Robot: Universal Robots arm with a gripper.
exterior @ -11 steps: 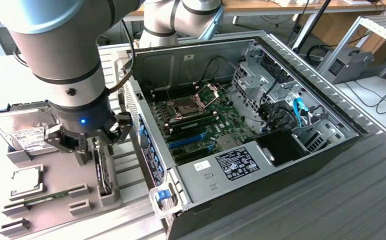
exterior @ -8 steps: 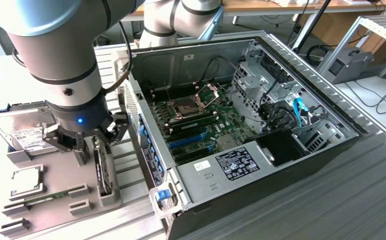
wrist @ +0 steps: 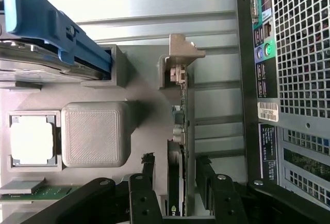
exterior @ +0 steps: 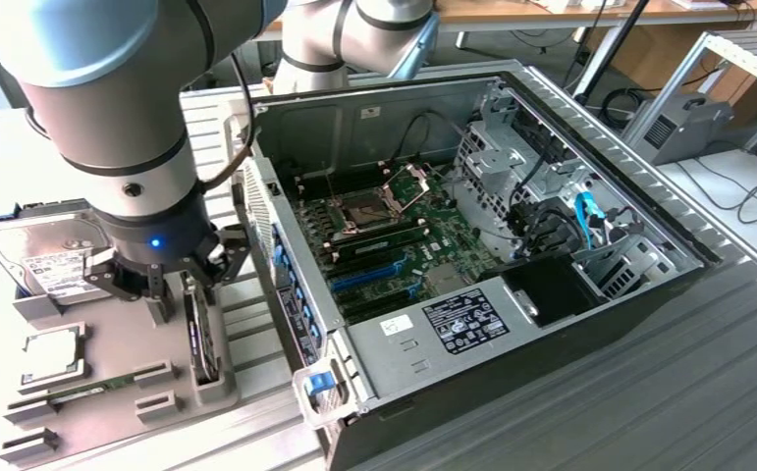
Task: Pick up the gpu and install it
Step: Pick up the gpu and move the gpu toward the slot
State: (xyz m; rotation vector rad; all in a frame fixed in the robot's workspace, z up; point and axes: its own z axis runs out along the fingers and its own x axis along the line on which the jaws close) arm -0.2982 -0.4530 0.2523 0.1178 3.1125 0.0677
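The gripper [exterior: 190, 287] hangs over the grey holder [exterior: 123, 339], at the exterior view's left of the open computer case [exterior: 392, 123], jaws apart, straddling the gpu [wrist: 180, 131], which stands on edge in its slot

We find the gpu [exterior: 201, 339] on edge in the holder tray [wrist: 139, 131], the gripper [exterior: 185, 294] spread either side of it — just beside the computer case [exterior: 588, 343], on the exterior view's left.
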